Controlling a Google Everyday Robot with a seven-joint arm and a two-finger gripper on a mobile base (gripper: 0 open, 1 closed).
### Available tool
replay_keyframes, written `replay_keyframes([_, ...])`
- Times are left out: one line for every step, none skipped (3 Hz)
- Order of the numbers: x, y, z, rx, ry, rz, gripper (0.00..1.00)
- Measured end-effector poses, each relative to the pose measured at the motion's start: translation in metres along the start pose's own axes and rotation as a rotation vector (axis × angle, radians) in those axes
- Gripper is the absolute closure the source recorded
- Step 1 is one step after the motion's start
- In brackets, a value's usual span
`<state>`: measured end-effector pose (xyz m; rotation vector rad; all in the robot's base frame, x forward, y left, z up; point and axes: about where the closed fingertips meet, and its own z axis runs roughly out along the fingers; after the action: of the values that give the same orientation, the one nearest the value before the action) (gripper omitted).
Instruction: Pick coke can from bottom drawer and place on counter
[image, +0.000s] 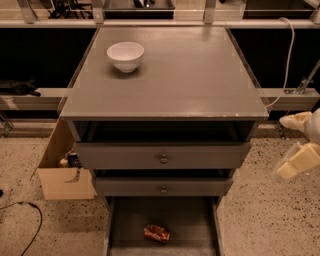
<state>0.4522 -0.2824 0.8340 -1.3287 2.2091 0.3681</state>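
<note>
The gripper (286, 147) hangs at the right edge of the scene, off to the right of the grey cabinet and at about the level of the counter (185, 80), well apart from everything on it. Its two pale fingers (298, 120) seem spread apart with nothing between them, though they are blurred and partly cut off by the edge. The coke can (156, 233) lies on its side on the dark floor of the bottom drawer (127, 220), which is pulled out toward the near side; the can sits near the middle, touching neither side wall. Above it, two closed drawer fronts, the upper drawer front (120, 156) and the lower drawer front (120, 187), each carry a round metal knob at the centre. A white bowl (125, 55) stands upright on the far left part of the counter. A cardboard box (62, 182) sits on the speckled floor (260, 220) just left of the cabinet, with a dark cable (31, 226) trailing on the near left. A white cable (289, 55) runs down behind the counter's right side.
</note>
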Motion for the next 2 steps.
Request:
replay_keyframes([0.012, 0.009, 0.026, -0.056, -0.069, 0.003, 0.00])
replay_keyframes([0.013, 0.041, 0.035, -0.112, -0.096, -0.038, 0.00])
